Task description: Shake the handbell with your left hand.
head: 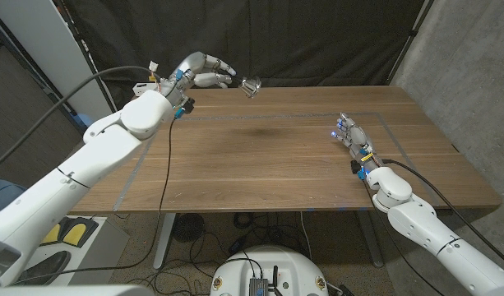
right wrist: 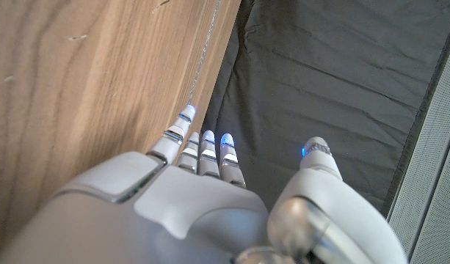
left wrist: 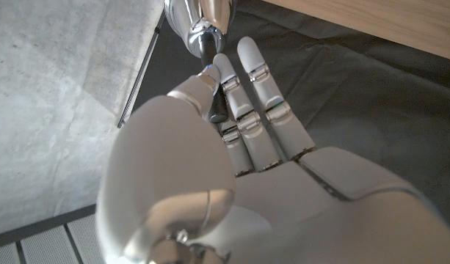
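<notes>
Left hand, raised above the far-left part of the brown wooden table, holds the small shiny silver metal handbell by its dark handle, pinched betw. thumb and fingers in the left wrist view; bell is in the air, just past the fingertips, near the table's far edge w/ the black curtain behind. Right hand sits at the table's right side, fingers extended, apart, holding nothing.

From the head camera I looked down over the brown wooden table. My left wrist camera sat close behind the white left hand; the right wrist camera behind the white right hand, sharing the tabletop.
</notes>
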{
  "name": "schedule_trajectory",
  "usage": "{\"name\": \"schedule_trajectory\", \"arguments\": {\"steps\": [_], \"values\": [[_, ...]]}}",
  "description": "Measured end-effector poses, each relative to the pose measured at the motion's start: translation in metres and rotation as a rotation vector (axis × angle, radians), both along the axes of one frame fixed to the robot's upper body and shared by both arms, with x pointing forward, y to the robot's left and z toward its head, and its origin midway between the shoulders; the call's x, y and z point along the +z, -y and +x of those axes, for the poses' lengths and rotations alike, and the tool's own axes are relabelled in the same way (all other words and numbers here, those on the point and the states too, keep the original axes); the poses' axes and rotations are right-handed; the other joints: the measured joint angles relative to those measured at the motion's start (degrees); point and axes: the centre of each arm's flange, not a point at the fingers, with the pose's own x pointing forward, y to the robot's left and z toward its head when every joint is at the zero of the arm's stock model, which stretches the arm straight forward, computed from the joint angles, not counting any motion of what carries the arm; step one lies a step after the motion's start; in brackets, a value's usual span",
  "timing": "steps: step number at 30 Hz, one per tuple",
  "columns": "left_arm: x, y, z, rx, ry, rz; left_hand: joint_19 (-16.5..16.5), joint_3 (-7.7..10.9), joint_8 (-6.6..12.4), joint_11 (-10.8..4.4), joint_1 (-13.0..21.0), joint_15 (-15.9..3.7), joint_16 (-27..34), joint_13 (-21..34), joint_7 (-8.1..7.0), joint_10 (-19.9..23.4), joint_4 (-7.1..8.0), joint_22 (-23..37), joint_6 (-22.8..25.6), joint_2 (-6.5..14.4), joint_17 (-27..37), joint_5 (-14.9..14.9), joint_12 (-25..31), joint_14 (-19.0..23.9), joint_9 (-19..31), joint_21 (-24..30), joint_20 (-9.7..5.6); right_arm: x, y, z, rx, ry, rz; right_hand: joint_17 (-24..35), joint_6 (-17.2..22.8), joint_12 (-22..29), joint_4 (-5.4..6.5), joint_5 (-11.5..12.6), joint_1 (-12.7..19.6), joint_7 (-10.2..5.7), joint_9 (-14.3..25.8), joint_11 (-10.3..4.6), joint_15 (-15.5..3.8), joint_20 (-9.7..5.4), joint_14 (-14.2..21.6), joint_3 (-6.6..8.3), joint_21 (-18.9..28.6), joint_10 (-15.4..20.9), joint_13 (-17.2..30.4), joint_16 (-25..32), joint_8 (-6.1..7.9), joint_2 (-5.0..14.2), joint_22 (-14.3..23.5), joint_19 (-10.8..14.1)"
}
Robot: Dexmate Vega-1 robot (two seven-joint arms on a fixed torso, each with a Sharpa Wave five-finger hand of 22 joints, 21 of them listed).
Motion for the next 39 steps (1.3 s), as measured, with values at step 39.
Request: {"name": "schedule_trajectory", "arguments": {"steps": [39], "values": [[0.017,-0.003,0.016,0.251,-0.098,0.233,0.0,0.24,-0.40,0.42,0.2,0.17,-0.1,0.1,0.32,0.4,-0.27,0.0,0.3,-0.1,-0.2,-0.2,-0.5,0.4,0.1,0.8,0.00,0.006,-0.007,-0.011,-0.012,0.029,-0.005,0.0,0.4,0.0,0.25,0.0,0.0,0.41,0.0,-0.11,0.00,0.31,0.6,-0.25,0.0,0.5,0.0,0.0,0.00,0.00,-0.1,0.3]]}}
